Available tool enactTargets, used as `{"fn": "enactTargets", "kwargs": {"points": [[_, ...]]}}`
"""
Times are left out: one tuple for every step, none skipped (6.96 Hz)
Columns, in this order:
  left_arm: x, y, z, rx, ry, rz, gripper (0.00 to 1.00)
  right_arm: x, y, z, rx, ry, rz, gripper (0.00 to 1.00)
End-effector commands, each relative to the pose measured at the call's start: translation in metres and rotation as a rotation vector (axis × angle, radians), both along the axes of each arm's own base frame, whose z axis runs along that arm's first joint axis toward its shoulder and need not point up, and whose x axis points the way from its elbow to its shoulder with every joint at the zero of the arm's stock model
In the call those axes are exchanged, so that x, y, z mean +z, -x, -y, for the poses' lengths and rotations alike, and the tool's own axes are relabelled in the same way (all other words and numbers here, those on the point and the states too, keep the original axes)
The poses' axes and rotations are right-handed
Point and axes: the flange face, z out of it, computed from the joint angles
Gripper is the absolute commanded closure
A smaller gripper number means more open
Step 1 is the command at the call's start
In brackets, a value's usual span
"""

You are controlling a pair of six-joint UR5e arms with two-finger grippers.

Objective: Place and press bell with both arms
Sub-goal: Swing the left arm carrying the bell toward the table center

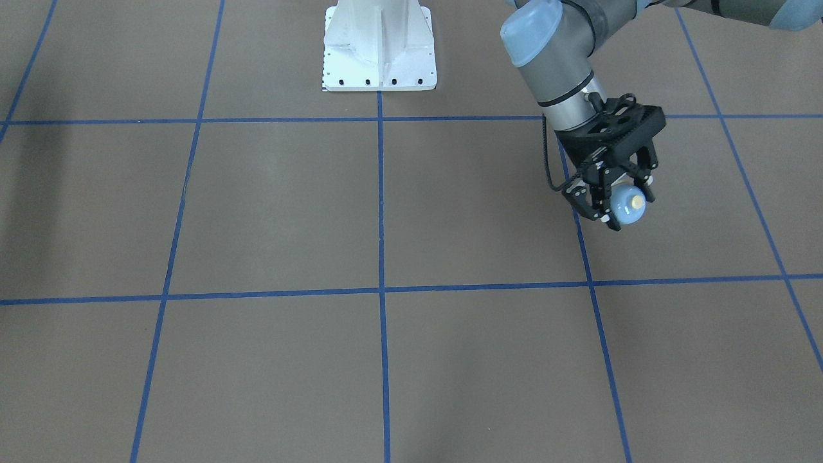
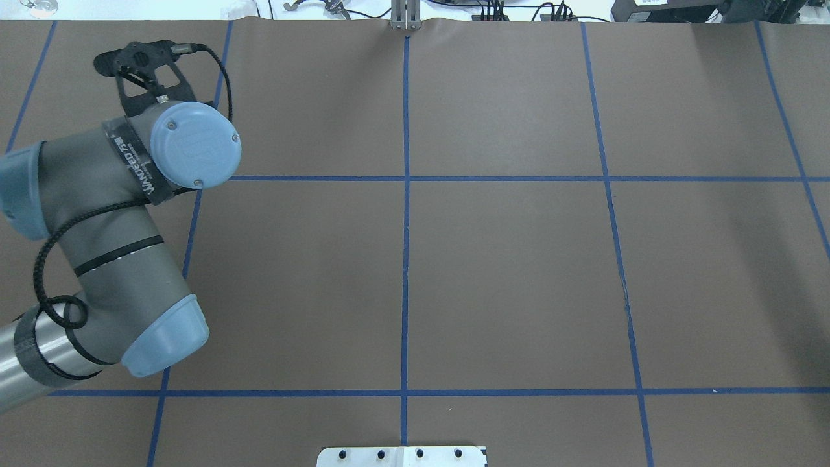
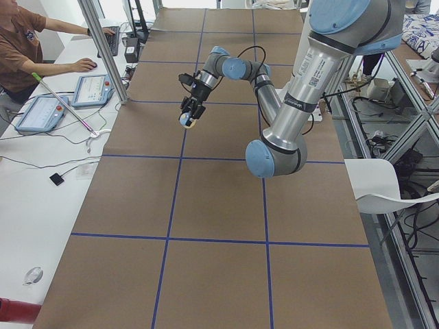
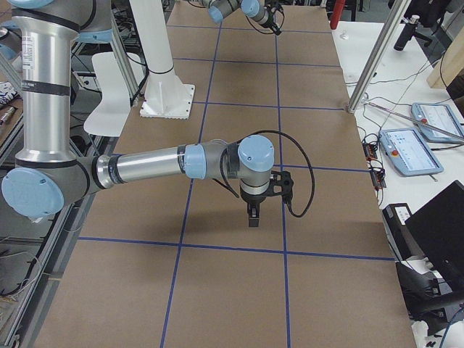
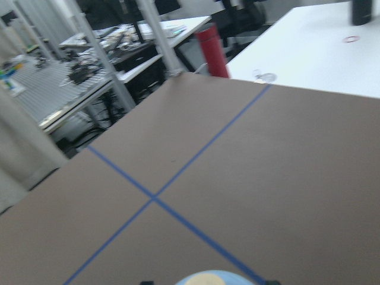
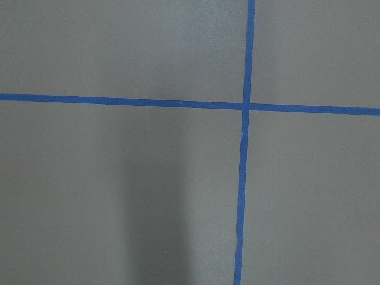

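Observation:
My left gripper (image 1: 626, 204) is shut on the light-blue bell (image 1: 621, 208), whose cream button (image 1: 637, 201) points sideways, away from the wrist. The bell hangs above the brown table and also shows in the exterior left view (image 3: 186, 122). In the left wrist view only its top (image 5: 208, 278) shows at the bottom edge. In the overhead view the left arm (image 2: 130, 214) hides the gripper and bell. My right gripper (image 4: 253, 217) points down over the table in the exterior right view only; I cannot tell if it is open or shut.
The white pedestal (image 1: 379, 48) is bolted at the robot's side of the table. Blue tape lines (image 2: 406, 259) grid the brown mat. An operator (image 3: 20, 48) sits at a side desk with tablets (image 3: 41, 113). A red bottle (image 5: 211, 50) stands past the table's end.

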Motion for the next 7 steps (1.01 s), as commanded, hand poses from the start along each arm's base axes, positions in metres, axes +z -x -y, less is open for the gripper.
{"fn": "enactTargets", "kwargs": {"points": [[0.004, -0.053, 0.021, 0.062, -0.213, -0.127, 1.00, 0.000, 0.001, 0.000, 0.000, 0.002, 0.007, 0.00], [0.004, -0.067, 0.027, 0.115, -0.323, -0.190, 1.00, 0.000, 0.001, 0.000, -0.001, 0.002, 0.008, 0.00], [0.006, -0.080, 0.028, 0.170, -0.411, -0.218, 1.00, 0.000, 0.001, 0.000, 0.000, 0.003, 0.008, 0.00], [-0.004, -0.086, 0.021, 0.210, -0.487, -0.255, 1.00, 0.000, 0.001, 0.000, -0.001, 0.000, 0.008, 0.00], [-0.011, -0.108, 0.013, 0.311, -0.561, -0.201, 1.00, 0.001, 0.002, -0.001, -0.001, 0.006, 0.025, 0.00], [-0.016, -0.134, 0.007, 0.353, -0.620, -0.218, 1.00, 0.001, 0.002, -0.003, -0.002, 0.009, 0.036, 0.00], [-0.022, -0.167, -0.004, 0.365, -0.651, -0.251, 1.00, 0.003, 0.002, -0.002, -0.002, 0.012, 0.036, 0.00]]}}
